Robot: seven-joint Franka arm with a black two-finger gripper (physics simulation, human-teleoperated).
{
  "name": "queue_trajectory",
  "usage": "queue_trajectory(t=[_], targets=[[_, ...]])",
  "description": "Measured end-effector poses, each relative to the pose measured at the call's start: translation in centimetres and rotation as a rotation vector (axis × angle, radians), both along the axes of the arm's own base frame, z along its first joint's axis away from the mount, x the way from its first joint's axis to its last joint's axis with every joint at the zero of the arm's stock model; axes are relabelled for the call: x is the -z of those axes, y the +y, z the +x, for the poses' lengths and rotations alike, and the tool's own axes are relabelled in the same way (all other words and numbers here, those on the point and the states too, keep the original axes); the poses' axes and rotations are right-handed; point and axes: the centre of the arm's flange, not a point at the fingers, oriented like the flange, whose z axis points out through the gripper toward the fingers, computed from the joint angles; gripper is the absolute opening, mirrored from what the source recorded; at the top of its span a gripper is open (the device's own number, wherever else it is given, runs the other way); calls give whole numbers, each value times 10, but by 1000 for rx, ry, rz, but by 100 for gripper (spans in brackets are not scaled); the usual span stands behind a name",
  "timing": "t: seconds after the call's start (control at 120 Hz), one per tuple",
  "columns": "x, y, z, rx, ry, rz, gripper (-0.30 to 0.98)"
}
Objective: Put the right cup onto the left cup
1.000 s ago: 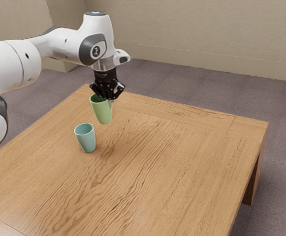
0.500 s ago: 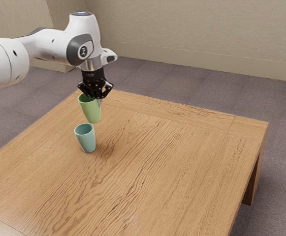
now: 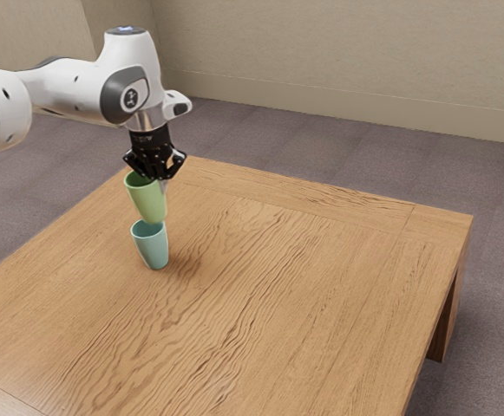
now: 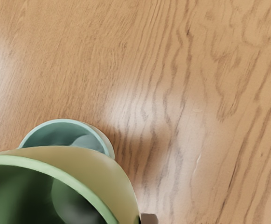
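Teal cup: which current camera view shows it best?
The exterior view: it shows the teal cup standing on the table, its outer wall down to the base. The wrist view catches part of its rim and inside; the green cup hides much of the rest.

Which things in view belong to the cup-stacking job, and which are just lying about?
Job:
- green cup, held up by the pincer
- teal cup, upright beneath it

Surroundings, no loose items among them:
- wooden table
- floor
- wall
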Motion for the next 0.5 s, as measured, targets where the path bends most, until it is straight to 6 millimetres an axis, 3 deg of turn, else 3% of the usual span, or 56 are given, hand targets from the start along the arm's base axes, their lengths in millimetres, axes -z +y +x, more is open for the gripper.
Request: queue_trajectory(t=[0.5], targets=[[10, 21, 6, -31, -12, 3, -10]])
